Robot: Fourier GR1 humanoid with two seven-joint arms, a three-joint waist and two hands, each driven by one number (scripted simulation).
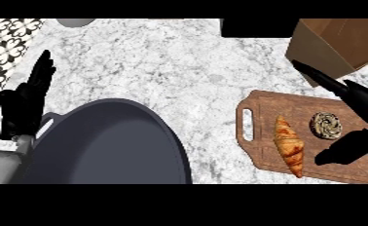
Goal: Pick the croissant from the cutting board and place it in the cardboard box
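Croissant (289, 145) lies on the cutting board (267, 104) at approx 4 o'clock in the head view, long axis running roughly 12-to-6, nothing touching it. Just beside it, toward 3 o'clock on the same board, sits a round swirled pastry (327, 125). Board's handle slot is on its 9 o'clock side. Cardboard box (338, 40) stands at approx 2 o'clock, just past the board's far edge. Right hand (345, 93) hovers over the board's 3 o'clock side w/ fingers straight and released, pointing toward 10 o'clock, thumb low near the pastry; holds nothing. Left hand (25, 101) rests at 9 o'clock by the view's edge, fingers up and relaxed, empty. Big dark pan (108, 142) fills the 7 o'clock area on the marble counter (179, 64), well apart from the board.
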